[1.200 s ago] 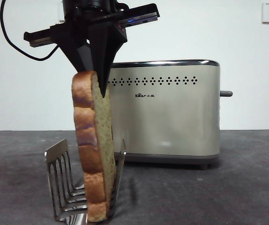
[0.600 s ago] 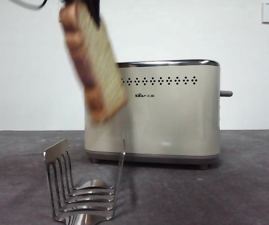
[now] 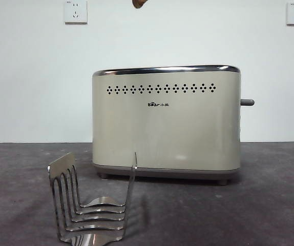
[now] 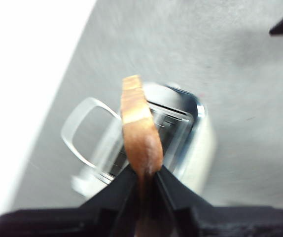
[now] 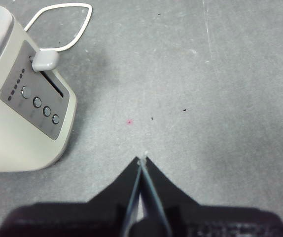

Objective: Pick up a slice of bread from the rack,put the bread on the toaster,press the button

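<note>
Brown crust: the slice of bread [image 4: 140, 143] is clamped edge-on between the two black jaws of the left gripper [image 4: 145, 178]; the jaws press on its flat faces from both sides, with most of the slice standing out beyond them
Bread, front view: only a small brown tip [image 3: 139, 3] shows at the top edge, well above the toaster [image 3: 166, 123] and clear of it
Bread, left wrist view: it hangs over the toaster's chrome top [image 4: 181, 123] — blurred, so which slot lies under it cannot be told
Left gripper: up out of the front view; only its own wrist camera shows it
Right gripper [image 5: 141, 163]: jaws pressed together with nothing between them; it hangs above bare grey table [image 5: 220, 89], near the toaster's narrow end but apart from it
Toaster: cream-beige box with a chrome top rim, a row of dot holes and a small dark logo; it stands on the dark table towards the back wall
Button [image 3: 247, 102]: a grey stubby lever sticking out of the narrow side; in the right wrist view it appears as a pale knob [image 5: 45, 60] above a row of small round controls — nothing touches it
Rack [image 3: 91, 207]: shiny steel, low, in front of the toaster and nearer the camera; its curved dividers hold no slice
Cord [image 5: 62, 24]: a white loop lying on the table beside the toaster's end
Wall: white, with two sockets [image 3: 75, 11] high up
</note>
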Motion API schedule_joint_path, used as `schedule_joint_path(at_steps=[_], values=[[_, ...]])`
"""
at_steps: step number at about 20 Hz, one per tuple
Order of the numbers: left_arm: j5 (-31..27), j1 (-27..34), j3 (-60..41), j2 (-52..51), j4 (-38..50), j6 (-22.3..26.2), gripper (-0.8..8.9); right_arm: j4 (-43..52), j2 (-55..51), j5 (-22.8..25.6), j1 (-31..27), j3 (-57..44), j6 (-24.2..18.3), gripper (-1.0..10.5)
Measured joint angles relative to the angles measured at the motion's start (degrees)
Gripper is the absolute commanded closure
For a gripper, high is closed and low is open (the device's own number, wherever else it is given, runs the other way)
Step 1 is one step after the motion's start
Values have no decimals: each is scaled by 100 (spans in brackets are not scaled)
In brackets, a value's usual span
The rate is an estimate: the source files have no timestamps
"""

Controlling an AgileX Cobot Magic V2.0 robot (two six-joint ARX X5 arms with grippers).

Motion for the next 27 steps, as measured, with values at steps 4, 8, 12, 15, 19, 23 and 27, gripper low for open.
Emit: schedule_joint_path(at_steps=[4,8,12,15,19,23,27], values=[[4,0,-4,22,-35,1792,822,0,0,0,2,0,0,946],[4,0,-4,114,-35,3012,823,0,0,0,2,0,0,946],[2,0,-4,398,4,3283,823,-2,0,0,2,0,0,946],[4,0,-4,645,9,3309,823,-2,0,0,0,0,0,946],[2,0,-4,984,-11,3305,823,-4,0,0,0,0,0,946],[-2,0,-4,1167,-15,3272,823,-4,0,0,0,0,0,946],[-17,31,-4,1362,-46,3195,823,-4,0,0,2,0,0,946]])
